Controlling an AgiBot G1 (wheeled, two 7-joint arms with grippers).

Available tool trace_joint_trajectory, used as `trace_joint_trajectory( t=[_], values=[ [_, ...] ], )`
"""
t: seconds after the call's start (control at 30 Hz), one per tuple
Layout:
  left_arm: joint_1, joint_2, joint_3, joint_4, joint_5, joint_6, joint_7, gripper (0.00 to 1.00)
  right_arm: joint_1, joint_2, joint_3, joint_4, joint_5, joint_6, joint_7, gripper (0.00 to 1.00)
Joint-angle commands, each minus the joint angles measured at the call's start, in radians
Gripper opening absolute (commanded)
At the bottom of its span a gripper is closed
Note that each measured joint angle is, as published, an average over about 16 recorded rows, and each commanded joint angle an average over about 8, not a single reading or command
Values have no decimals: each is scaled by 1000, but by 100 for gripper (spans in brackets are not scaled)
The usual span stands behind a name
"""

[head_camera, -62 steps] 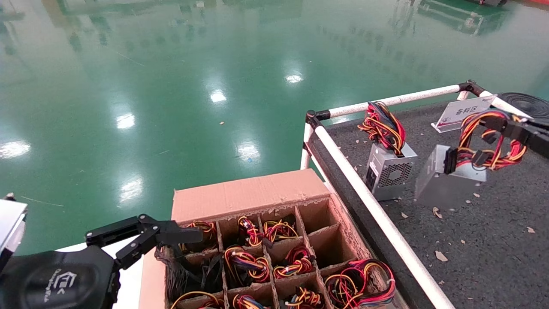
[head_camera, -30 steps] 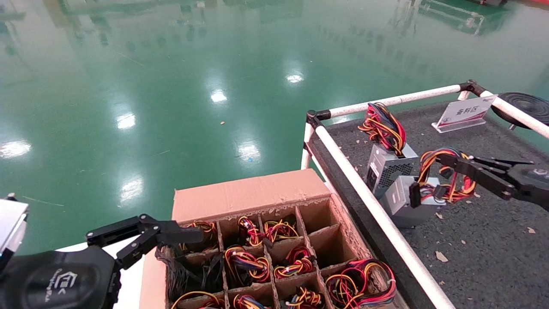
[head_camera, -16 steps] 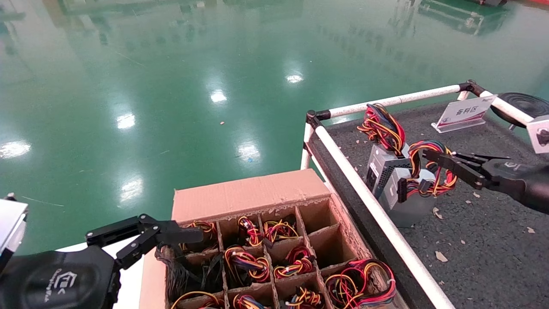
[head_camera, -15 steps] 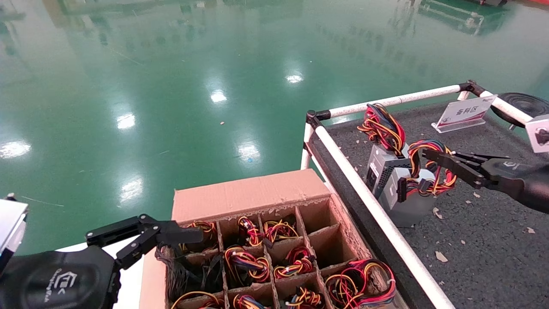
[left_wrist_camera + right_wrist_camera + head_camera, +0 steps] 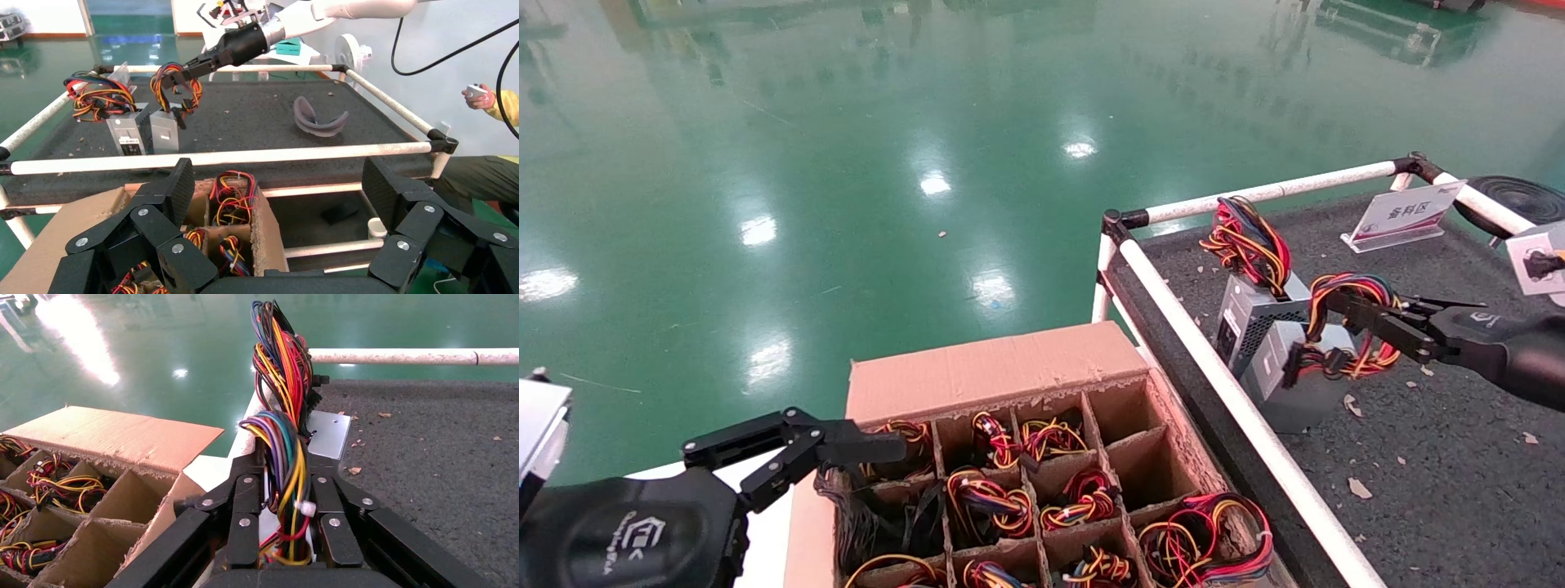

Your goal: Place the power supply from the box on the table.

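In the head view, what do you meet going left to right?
Black left gripper → brown cardboard divided box → white pipe rail → vented grey unit → silver-grey power supply → black right gripper, shut on its wires.

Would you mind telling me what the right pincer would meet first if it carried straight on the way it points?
Probably the vented unit beside the power supply whose wires the right pincer holds; depth is uncertain.

Silver-grey power supply (image 5: 1295, 392), multicoloured wires (image 5: 1352, 327); brown box (image 5: 993, 367); dark speckled table (image 5: 1459, 474).
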Motion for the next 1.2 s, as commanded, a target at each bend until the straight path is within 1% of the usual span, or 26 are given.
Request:
trace_joint_trajectory(
  t=[0.03,0.3,0.53,0.8,0.97,1.2],
  values=[
    [0,0,0,0,0,0,0,100,0,1,0,1,0,-2,0,100],
    [0,0,0,0,0,0,0,100,6,1,2,7,2,-3,-1,100],
    [0,0,0,1,0,0,0,100,37,-23,2,25,2,15,4,100],
    [0,0,0,1,0,0,0,100,55,-42,3,49,2,7,30,100],
    [0,0,1,1,0,0,1,100,27,-36,22,106,8,0,46,100],
    [-1,0,1,2,0,0,1,100,-50,-15,71,246,22,-15,78,100]
  ],
)
